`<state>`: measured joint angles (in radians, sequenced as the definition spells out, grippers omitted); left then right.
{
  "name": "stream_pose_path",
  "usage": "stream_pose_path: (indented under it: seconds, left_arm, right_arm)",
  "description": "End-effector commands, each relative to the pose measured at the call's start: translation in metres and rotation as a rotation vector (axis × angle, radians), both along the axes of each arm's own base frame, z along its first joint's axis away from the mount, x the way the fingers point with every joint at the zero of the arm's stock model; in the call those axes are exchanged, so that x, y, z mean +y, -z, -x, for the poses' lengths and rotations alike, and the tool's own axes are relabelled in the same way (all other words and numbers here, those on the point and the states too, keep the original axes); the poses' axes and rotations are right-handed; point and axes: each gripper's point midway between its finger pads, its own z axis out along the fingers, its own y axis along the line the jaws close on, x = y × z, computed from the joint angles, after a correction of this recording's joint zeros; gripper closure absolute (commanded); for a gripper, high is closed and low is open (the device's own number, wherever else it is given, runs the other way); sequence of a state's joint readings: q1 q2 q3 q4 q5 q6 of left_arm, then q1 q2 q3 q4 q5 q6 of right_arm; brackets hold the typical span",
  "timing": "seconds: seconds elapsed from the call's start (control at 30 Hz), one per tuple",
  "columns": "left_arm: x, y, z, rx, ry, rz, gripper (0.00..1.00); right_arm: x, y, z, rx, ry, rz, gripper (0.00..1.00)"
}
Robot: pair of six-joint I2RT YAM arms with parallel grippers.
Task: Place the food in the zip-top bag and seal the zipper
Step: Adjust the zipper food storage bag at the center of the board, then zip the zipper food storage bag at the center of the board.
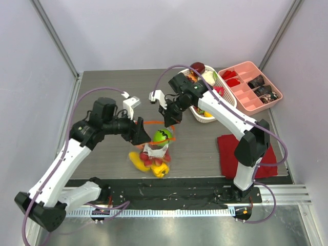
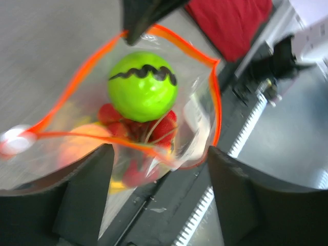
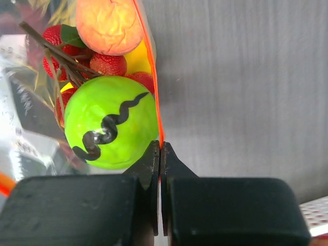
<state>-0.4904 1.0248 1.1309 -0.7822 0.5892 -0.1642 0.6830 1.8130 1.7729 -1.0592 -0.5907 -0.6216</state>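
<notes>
Zip-top bag (image 1: 154, 149) hangs upright near the middle of the table (image 1: 102, 87), toward the near edge, mouth up and open. Right gripper (image 1: 169, 123) is clamped on the zipper (image 1: 154, 122) at the far lip. Its wrist view shows both tips pressed together on the orange-red strip, no gap. Left gripper (image 1: 139, 131) is just above the left part of the bag's mouth. From its own wrist, its fingers (image 2: 84, 197) stand well apart with the near lip sagging between them, and nothing is visibly pinched.

Room: bare grey tabletop lies behind and left of the bag, out to the left wall. The bag's bottom lies just short of the table's near edge. On the right, the white basket (image 1: 206, 119) is close under the right arm, the pink tray (image 1: 236, 66) is in the far right corner, and the red cloth (image 1: 230, 154) is at the near right edge beside that arm's base.

Views: overhead shows the green ball (image 1: 163, 136) at the top of the bag, with strawberries (image 1: 150, 160) and yellow pieces (image 1: 136, 161) at the bottom. Both wrists show an orange peach (image 3: 108, 25) by the ball, and the right shows dark stems among the berries. Only the left wrist shows the full loop of the mouth and the zipper's white tip (image 2: 15, 141).

Writing: the ball carries a black wavy line, no letters. Faint white print on the bag is too blurred to read.
</notes>
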Motion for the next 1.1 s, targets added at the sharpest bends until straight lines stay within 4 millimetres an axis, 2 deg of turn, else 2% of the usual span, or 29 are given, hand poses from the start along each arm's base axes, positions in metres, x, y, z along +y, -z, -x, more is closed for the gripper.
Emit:
stream_pose_path:
  seconds: [0.0,0.07,0.13,0.23,0.27,0.37,0.4,0.43,0.47,0.5,0.53,0.57,0.6,0.87,1.07]
  left_arm:
    - [0.037,-0.058,-0.002,-0.334,-0.064,0.054,0.1]
    - [0.058,-0.057,-0.01,-0.404,-0.115,0.022,0.07]
    - [0.07,-0.052,-0.011,-0.425,-0.112,-0.01,0.04]
    - [0.08,-0.036,-0.003,-0.379,-0.064,0.012,0.04]
    - [0.089,-0.028,-0.007,-0.367,-0.084,0.029,0.06]
    - [0.097,-0.013,-0.014,-0.343,-0.059,0.076,0.08]
    - [0.099,-0.017,-0.013,-0.335,-0.047,0.146,0.11]
    - [0.101,-0.012,-0.013,-0.275,-0.039,0.204,0.13]
    - [0.104,-0.018,-0.014,-0.367,0.012,0.244,0.18]
    - [0.102,-0.015,-0.004,-0.318,0.016,0.29,0.2]
    - [0.103,-0.014,-0.005,-0.349,0.044,0.289,0.2]
    - [0.104,-0.012,-0.007,-0.455,0.099,0.253,0.21]
    - [0.099,-0.012,0.002,-0.433,0.108,0.286,0.21]
    - [0.093,0.004,0.008,-0.546,0.189,0.291,0.21]
    - [0.087,0.016,0.004,-0.592,0.223,0.314,0.28]
  right_arm:
    - [0.009,-0.049,-0.009,-0.244,-0.138,-0.101,0.99]
    - [0.011,-0.051,-0.005,-0.284,-0.187,-0.1,0.99]
    - [0.012,-0.05,-0.003,-0.307,-0.213,-0.091,0.99]
    - [0.012,-0.049,0.0,-0.351,-0.262,-0.085,0.99]
    - [0.013,-0.052,0.0,-0.374,-0.274,-0.093,0.99]
    - [0.014,-0.062,-0.002,-0.459,-0.306,-0.117,0.99]
    - [0.014,-0.064,-0.002,-0.486,-0.327,-0.119,0.99]
    - [0.014,-0.067,0.0,-0.505,-0.339,-0.125,0.99]
    - [0.014,-0.068,0.0,-0.515,-0.348,-0.127,0.99]
    - [0.015,-0.068,0.0,-0.527,-0.362,-0.127,0.99]
    - [0.015,-0.071,0.0,-0.538,-0.364,-0.13,0.99]
    - [0.016,-0.072,0.0,-0.546,-0.37,-0.133,0.99]
    - [0.018,-0.073,0.001,-0.551,-0.377,-0.136,0.99]
    - [0.033,-0.069,0.003,-0.566,-0.414,-0.146,0.99]
    - [0.038,-0.069,0.002,-0.572,-0.42,-0.149,0.99]
